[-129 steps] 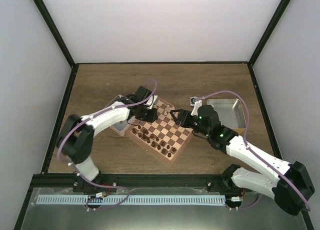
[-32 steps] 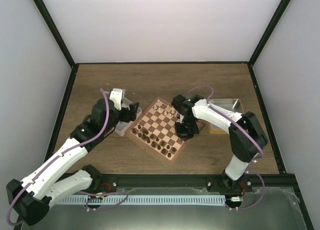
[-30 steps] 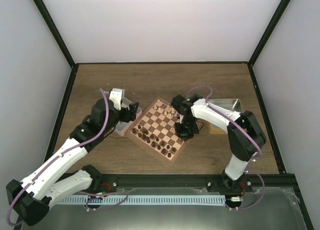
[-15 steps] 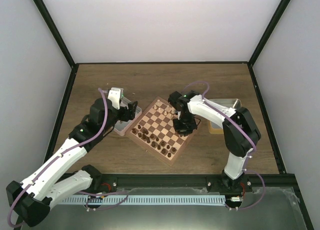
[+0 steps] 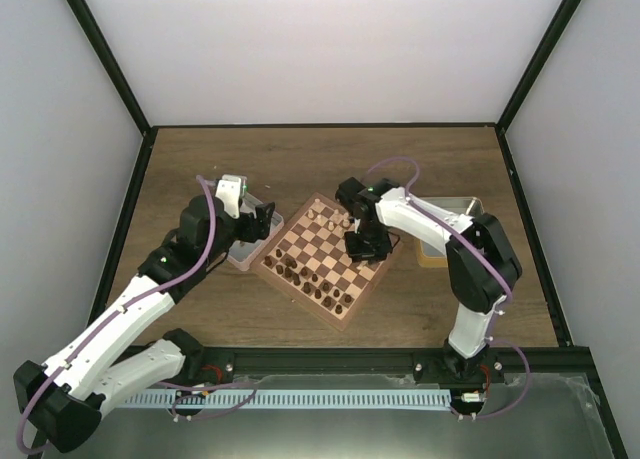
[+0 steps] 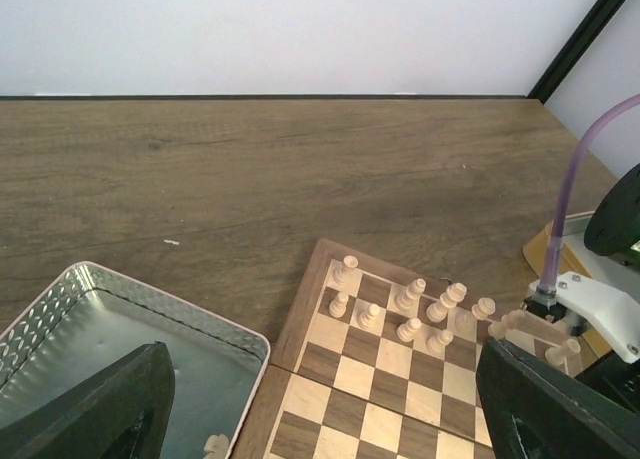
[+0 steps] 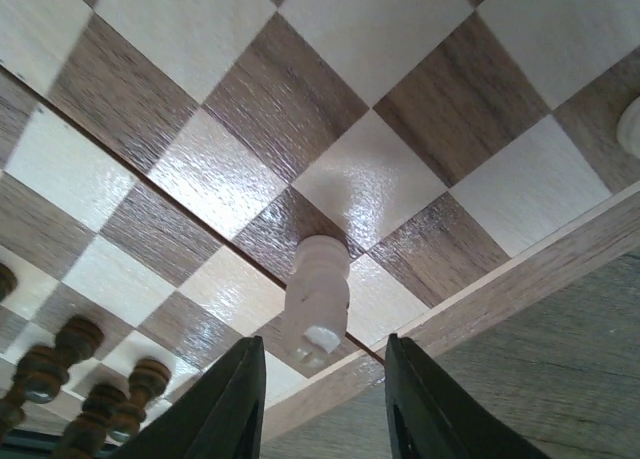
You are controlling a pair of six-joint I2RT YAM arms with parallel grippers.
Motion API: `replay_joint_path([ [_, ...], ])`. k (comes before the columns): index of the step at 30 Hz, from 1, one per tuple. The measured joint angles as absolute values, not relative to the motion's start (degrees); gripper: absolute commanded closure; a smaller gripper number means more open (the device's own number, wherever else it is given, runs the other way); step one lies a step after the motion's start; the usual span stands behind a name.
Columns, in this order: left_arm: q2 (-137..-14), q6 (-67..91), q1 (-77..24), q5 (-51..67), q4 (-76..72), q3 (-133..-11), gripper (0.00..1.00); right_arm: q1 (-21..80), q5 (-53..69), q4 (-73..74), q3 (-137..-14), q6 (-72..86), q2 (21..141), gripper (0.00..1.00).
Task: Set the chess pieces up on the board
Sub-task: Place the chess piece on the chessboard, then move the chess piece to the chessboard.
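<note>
**Layout.** The chessboard lies turned corner-on at the middle of the wooden surface. One metal tray touches the board at its 9 o'clock side. A second metal tray lies near its 2 o'clock side.

**Pieces.** The light chess pieces stand in a loose cluster at the board's 12 o'clock corner, spread over the two rows nearest the rim. The dark pieces stand grouped along the 7 o'clock edge. One more light piece lies inside the 9 o'clock tray, at its near wall.

**Left gripper.** The left gripper hovers above the 9 o'clock tray, at the corner nearest the board. Its jaws are spread wide and hold nothing.

**Right gripper.** The right gripper points down at the board's 3 o'clock edge. In the right wrist view a single light pawn stands on the board in the second square row from the rim. The jaws are partly spread on either side of it. A gap shows between each finger and the pawn, so the pawn stands free of the jaws.
</note>
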State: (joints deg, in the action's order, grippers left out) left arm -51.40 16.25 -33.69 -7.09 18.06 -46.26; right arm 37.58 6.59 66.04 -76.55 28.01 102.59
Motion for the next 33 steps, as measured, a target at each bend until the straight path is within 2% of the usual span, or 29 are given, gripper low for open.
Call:
replay_joint_path([
  [4, -51.4, 16.3, -33.6, -6.9, 17.7, -46.1, 0.15, 37.6, 6.5, 63.8, -75.6, 28.4, 100.9, 0.65],
  [19, -51.4, 16.3, -33.3, -6.8, 16.8, -45.8, 0.15, 37.6, 3.5, 57.3, -70.7, 31.1, 100.3, 0.84],
  [33, -51.5, 16.3, -32.9, -6.3, 16.7, -45.5, 0.15, 37.5, -7.0, 52.7, -68.4, 34.9, 97.1, 0.86],
])
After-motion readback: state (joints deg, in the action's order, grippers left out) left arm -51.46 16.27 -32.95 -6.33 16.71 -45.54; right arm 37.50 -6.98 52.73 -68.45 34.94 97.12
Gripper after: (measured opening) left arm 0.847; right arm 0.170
